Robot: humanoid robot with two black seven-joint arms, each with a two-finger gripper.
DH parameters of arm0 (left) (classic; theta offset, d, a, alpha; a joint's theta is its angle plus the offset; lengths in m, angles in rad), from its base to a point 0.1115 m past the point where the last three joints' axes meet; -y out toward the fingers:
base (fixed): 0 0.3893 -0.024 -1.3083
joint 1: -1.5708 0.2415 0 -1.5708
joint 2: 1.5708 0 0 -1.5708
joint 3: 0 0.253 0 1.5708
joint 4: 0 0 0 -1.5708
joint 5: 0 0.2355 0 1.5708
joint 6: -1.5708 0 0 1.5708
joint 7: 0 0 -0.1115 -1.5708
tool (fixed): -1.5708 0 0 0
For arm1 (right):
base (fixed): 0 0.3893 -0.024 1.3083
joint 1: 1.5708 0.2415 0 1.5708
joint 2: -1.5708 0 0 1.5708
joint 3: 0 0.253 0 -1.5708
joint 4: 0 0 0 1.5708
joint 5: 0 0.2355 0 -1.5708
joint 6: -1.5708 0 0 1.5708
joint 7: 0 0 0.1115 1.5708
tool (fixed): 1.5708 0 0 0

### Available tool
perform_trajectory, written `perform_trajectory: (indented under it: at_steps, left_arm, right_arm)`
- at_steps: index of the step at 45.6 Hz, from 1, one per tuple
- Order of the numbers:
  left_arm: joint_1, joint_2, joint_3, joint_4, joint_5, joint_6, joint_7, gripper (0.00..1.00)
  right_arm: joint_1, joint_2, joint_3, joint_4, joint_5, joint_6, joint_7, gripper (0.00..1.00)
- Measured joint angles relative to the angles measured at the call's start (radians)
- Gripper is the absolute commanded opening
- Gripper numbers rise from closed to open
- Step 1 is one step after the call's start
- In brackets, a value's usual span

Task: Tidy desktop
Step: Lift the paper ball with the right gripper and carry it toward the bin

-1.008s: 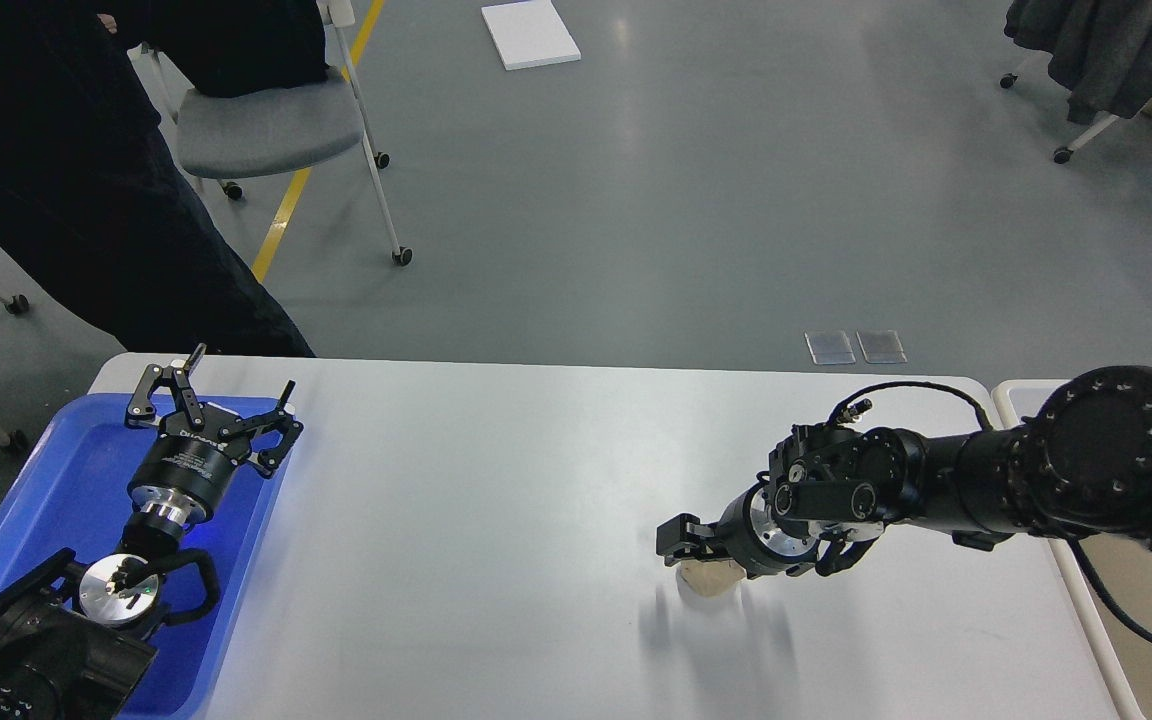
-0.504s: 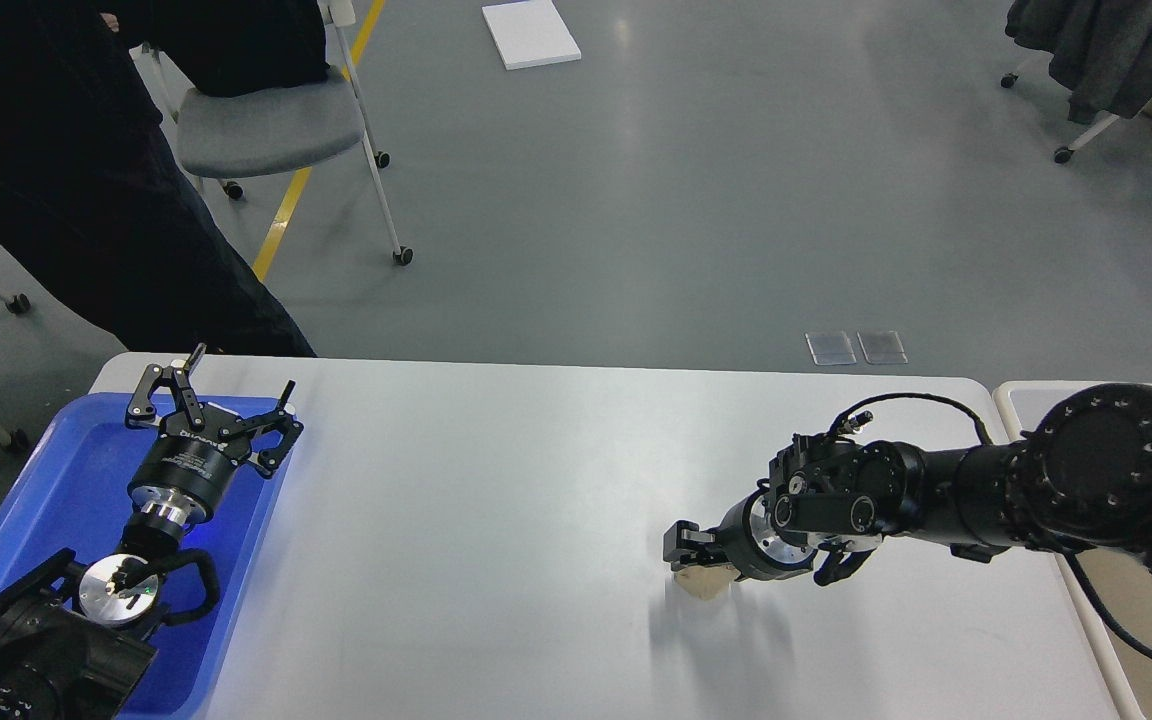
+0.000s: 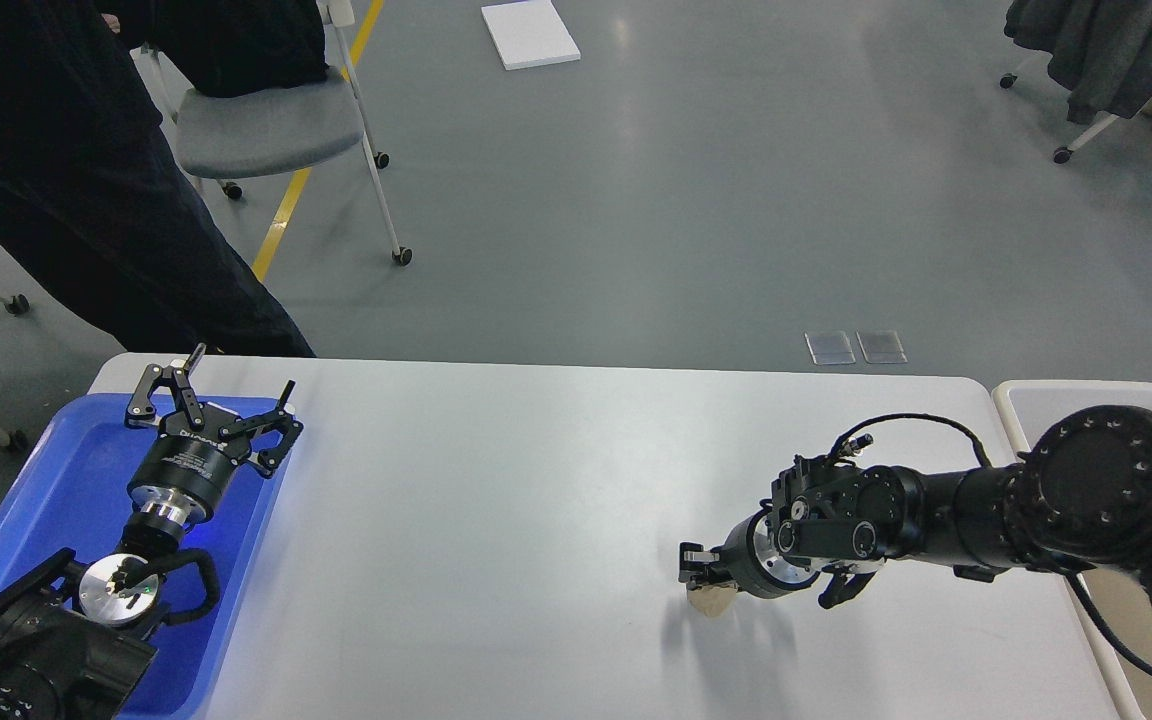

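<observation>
The desktop [image 3: 496, 500] is a wide, matte white-grey tabletop with rounded corners. My right gripper [image 3: 699, 580] reaches in from the right, low over the desktop's right half. It is shut on a small tan object [image 3: 711, 601] that rests on the desktop at its fingertips. My left gripper [image 3: 228, 388] is open and empty, with its fingers spread wide. It hovers over the far end of the blue tray [image 3: 46, 490] at the desktop's left edge.
A beige bin [image 3: 1041, 400] stands just past the desktop's right edge, partly behind my right arm. A person in black [image 3: 86, 200] stands behind the far left corner, next to a grey chair [image 3: 266, 125].
My right gripper has moved slightly down and closed on the tan object. The left arm has not moved.
</observation>
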Motion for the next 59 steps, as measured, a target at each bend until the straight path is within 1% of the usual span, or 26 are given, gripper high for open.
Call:
perform_trajectory:
  at_steps: [16,28,37,44,52,59]
  left_arm:
    - [0.000,0.000,0.000,0.000,0.000,0.000,0.001,1.00]
    - [0.000,0.000,0.000,0.000,0.001,0.000,0.001,1.00]
    - [0.000,0.000,0.000,0.000,0.001,0.000,0.001,1.00]
    - [0.000,0.001,0.000,0.000,0.001,0.000,0.001,1.00]
    - [0.001,0.002,0.000,0.000,0.002,0.000,0.001,1.00]
    - [0.003,0.003,0.000,0.000,0.001,0.000,0.001,1.00]
  right_arm:
    - [0.060,0.000,-0.024,0.037,0.015,0.002,-0.001,0.00]
    - [0.179,0.000,-0.067,0.144,0.035,0.011,-0.002,0.00]
    - [0.331,-0.001,-0.116,0.283,0.043,0.025,-0.004,0.00]
    - [0.467,-0.028,-0.156,0.387,0.050,0.056,-0.006,0.00]
    - [0.638,-0.081,-0.207,0.481,0.055,0.131,-0.006,0.00]
    - [0.752,-0.123,-0.249,0.527,0.053,0.196,-0.007,0.00]
